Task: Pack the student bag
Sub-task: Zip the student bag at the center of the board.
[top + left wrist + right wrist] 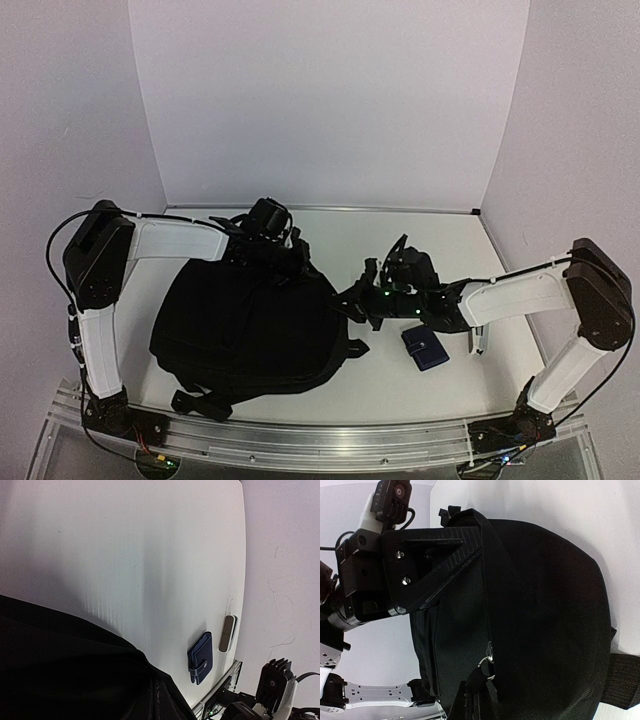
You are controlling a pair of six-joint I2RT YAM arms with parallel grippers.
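Both left gripper (pixel 282 255) and right gripper (pixel 358 298), fingers together, meet the black student bag (pixel 245 325); only the right wrist view shows its metal ring (pixel 487 661). White table (pixel 430 240), white walls (pixel 330 100).

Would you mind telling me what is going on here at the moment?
The robot is handling the student bag, which lies on the table. The left hand is shut on its top edge, and the right hand seems shut on its side near the zipper pull. A dark-blue wallet lies outside it, not yet packed.
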